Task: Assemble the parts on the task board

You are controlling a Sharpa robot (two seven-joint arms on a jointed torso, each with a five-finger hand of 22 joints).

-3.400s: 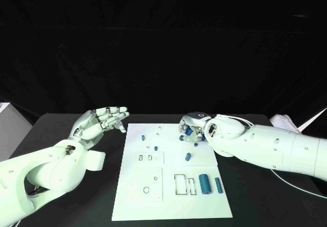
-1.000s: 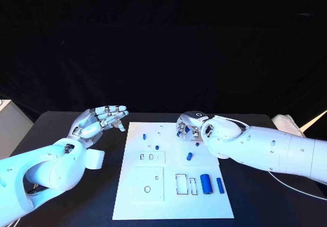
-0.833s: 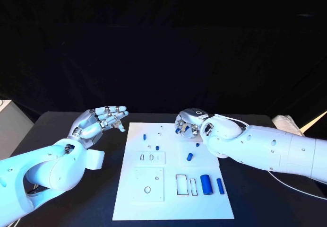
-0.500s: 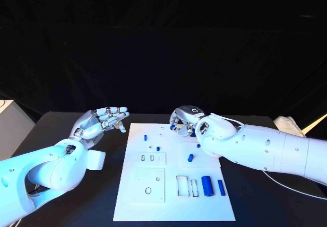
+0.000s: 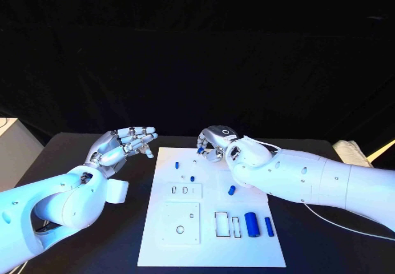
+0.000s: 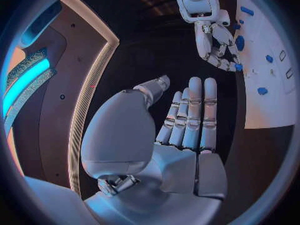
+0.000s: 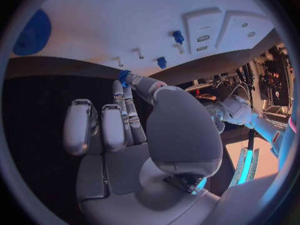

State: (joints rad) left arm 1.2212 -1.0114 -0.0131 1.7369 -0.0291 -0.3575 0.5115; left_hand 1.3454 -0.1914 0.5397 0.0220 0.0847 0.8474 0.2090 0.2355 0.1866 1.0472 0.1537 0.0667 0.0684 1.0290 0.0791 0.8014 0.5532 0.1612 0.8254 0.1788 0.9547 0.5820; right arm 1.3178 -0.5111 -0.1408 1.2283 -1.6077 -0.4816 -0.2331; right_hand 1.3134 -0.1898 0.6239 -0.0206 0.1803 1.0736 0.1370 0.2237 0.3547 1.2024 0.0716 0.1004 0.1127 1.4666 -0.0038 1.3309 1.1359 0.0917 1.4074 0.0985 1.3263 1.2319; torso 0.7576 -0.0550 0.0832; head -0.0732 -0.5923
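The white task board [image 5: 210, 240] lies in the middle of the black table. My right hand [image 5: 216, 144] hovers over its far edge and pinches a small blue part [image 5: 200, 150] between thumb and a finger; the right wrist view shows that part [image 7: 124, 76] at the fingertips. My left hand [image 5: 123, 145] is raised off the board's far left corner, fingers apart and straight, holding nothing. Small blue parts [image 5: 177, 165] [image 5: 193, 178] stand on the board's far half, and another blue part [image 5: 232, 189] lies near its middle. In the left wrist view, my right hand [image 6: 212, 40] hangs beside the board [image 6: 265, 100].
A thick blue cylinder [image 5: 252, 224] and a thinner blue bar [image 5: 268, 224] lie on the board's near right, beside rectangular slots [image 5: 220, 224]. Two raised white blocks with holes [image 5: 182, 190] [image 5: 180, 221] sit on its left half. Black table surrounds the board.
My right hand has moved left along the board's far edge, carrying the small blue part between its fingertips. My left hand has stayed where it was.
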